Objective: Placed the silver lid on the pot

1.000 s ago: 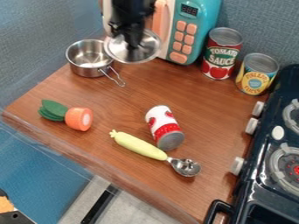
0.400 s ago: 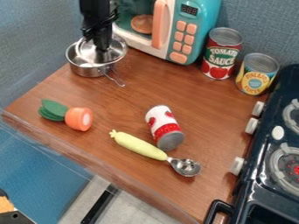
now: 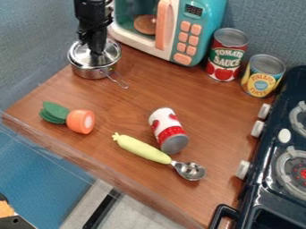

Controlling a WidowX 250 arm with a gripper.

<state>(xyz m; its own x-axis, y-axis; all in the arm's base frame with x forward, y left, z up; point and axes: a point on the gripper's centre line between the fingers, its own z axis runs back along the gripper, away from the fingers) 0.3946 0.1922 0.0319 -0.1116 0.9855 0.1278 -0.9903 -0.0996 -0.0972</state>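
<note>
At upper left of the frame, the gripper [image 3: 96,50], clamped on the silver lid [image 3: 85,58], has carried it leftward over the pot [image 3: 90,73], apparently leaving final seating and release.

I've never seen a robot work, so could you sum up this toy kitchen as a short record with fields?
Gripper: at the middle of the lid, black
Silver lid: on the pot
Pot: metal, wire handle, at the counter's far left
Toy microwave: teal and white, right of the pot
Upright cans: red, yellow
Fallen can: white and red, on its side
Scoop: pale yellow handle
Stove: right edge
</note>
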